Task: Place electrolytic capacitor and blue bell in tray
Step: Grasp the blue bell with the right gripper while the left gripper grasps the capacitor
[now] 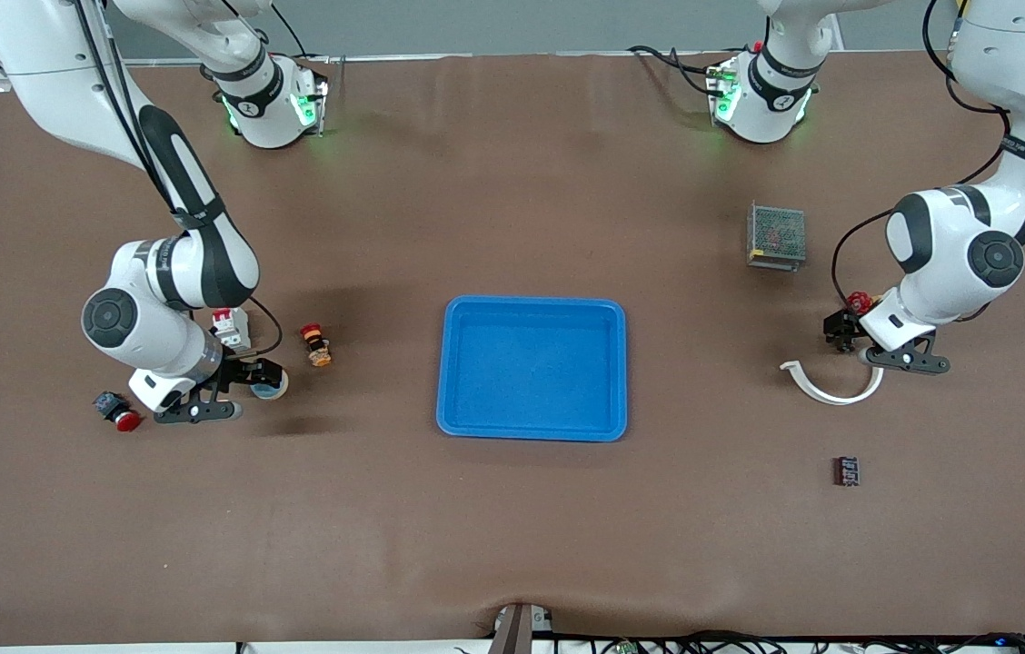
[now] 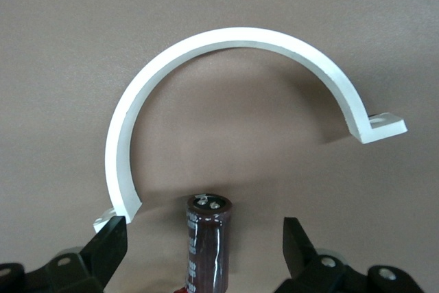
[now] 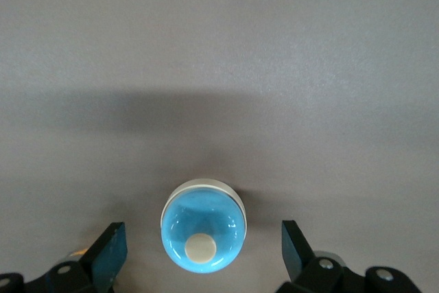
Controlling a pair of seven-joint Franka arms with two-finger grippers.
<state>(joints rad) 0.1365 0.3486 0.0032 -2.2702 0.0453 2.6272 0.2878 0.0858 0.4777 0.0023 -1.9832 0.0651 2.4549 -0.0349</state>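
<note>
Front view: blue tray (image 1: 532, 368) sat at frame centre on the brown surface (image 1: 512, 545), nothing in it.

Left claw (image 1: 850, 338), centre-right of the frame, was low over the surface beside a white half-ring clamp (image 1: 829, 386). The front view hid what lay between its fingers. The left wrist view resolved it: a dark brown electrolytic capacitor (image 2: 206, 241) stood between the two black fingers (image 2: 108, 245), with clear gaps on both sides. Claw was fully open, gripping nothing. The capacitor's lower end was cut off by the frame edge. The clamp (image 2: 226, 94) arched just past the capacitor, one foot close to a fingertip.

Right claw (image 1: 263, 380), lower left of the frame, was low over the surface. The front view gave only a pale sliver of the object beneath it. The right wrist view showed the blue bell (image 3: 204, 226), a blue dome with a cream button on top, centred between the fingers (image 3: 110, 248) with space on each side. Claw was wide open, not gripping.

Seen mainly in the front view:
- a red-capped push button (image 1: 117, 411), a white breaker-like part (image 1: 230, 329) and an orange-and-red button (image 1: 316, 345) near the right claw
- a mesh-covered metal box (image 1: 776, 236) in the upper right
- a small dark block (image 1: 847, 470) in the lower right, detail unreadable
- a red knob (image 1: 858, 300) by the left wrist, partly hidden
</note>
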